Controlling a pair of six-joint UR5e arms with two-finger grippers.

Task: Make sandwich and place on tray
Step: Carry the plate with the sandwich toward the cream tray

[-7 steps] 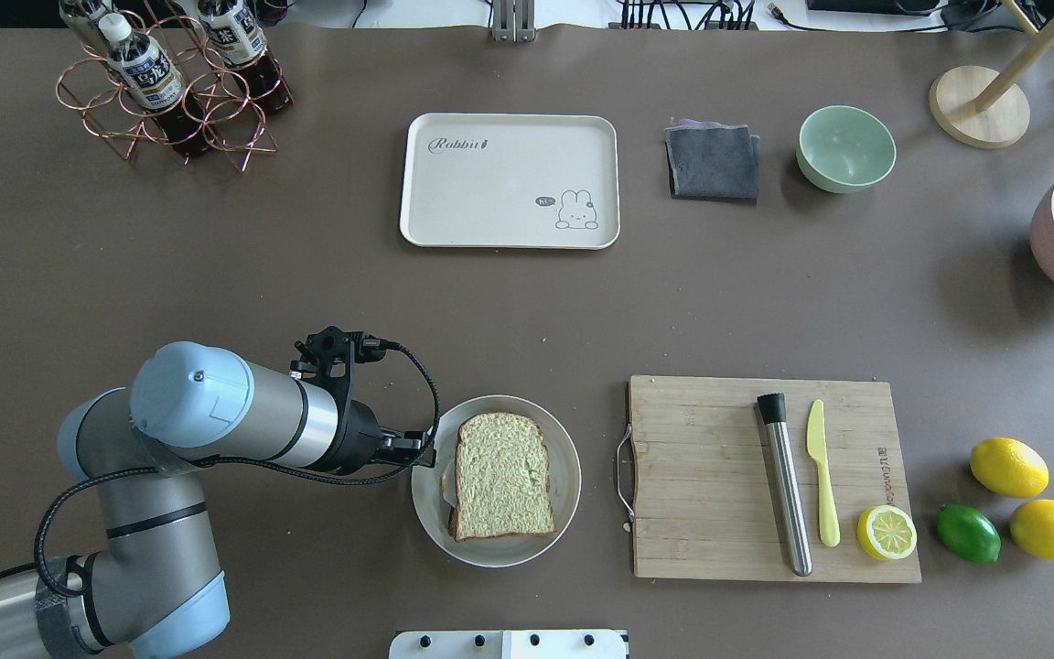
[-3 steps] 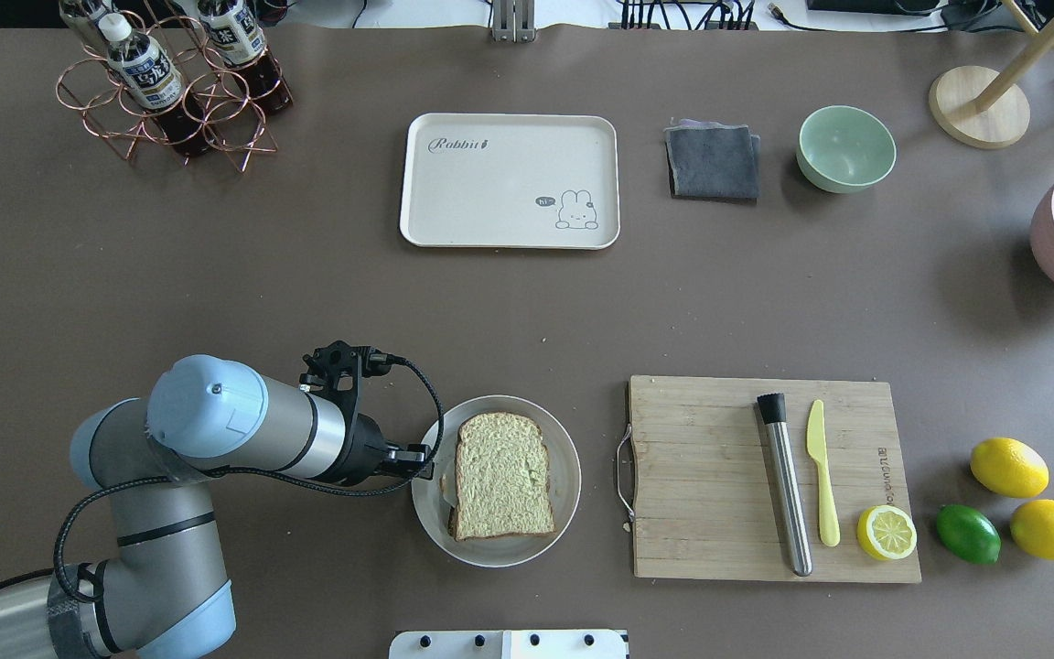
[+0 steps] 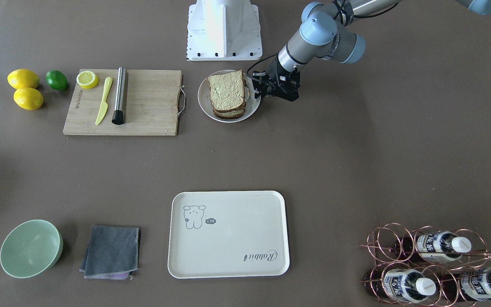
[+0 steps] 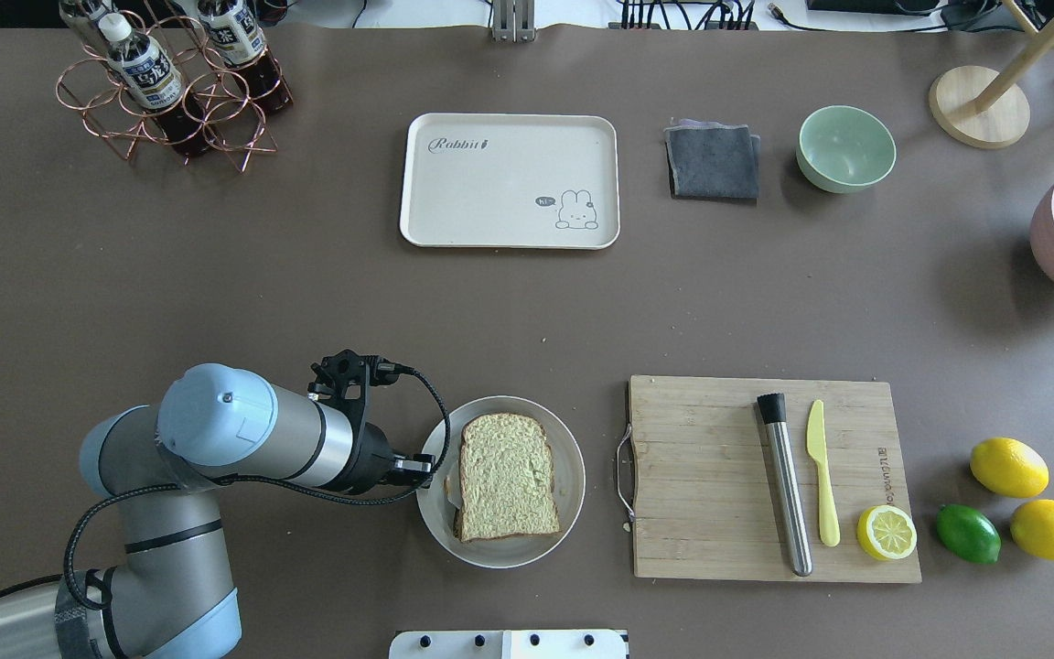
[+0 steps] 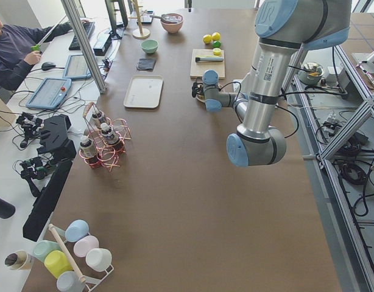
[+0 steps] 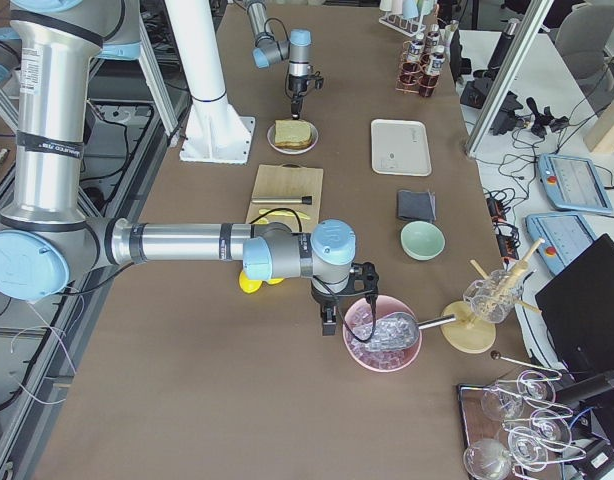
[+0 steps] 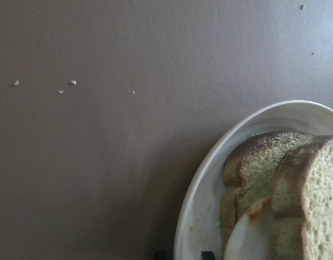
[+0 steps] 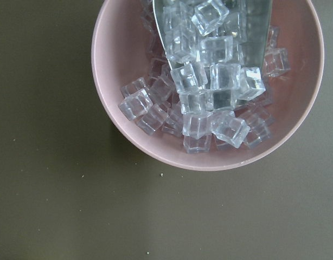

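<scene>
The sandwich point(image 4: 506, 476) is two speckled bread slices with a white egg point(image 7: 253, 233) between them. It lies on a small round white plate point(image 4: 571, 458) at the table's near edge. My left gripper point(image 4: 426, 471) is at the plate's left rim, and in the left wrist view its fingertips point(image 7: 207, 253) stand close together astride that rim point(image 7: 210, 179). The cream tray point(image 4: 509, 183) lies bare at the far middle. My right gripper point(image 6: 339, 320) hovers over a pink bowl point(image 8: 112, 81) of ice cubes; it is wide open.
A wooden cutting board point(image 4: 710, 476) right of the plate holds a steel muddler, a yellow knife and a lemon half. Two lemons and a lime point(image 4: 968, 534) lie beyond it. A copper bottle rack point(image 4: 170, 91), a grey cloth point(image 4: 713, 162) and a green bowl point(image 4: 845, 148) stand along the far side.
My left gripper has moved right and slightly toward the near edge, and the plate with the sandwich has shifted a little to the right with it.
</scene>
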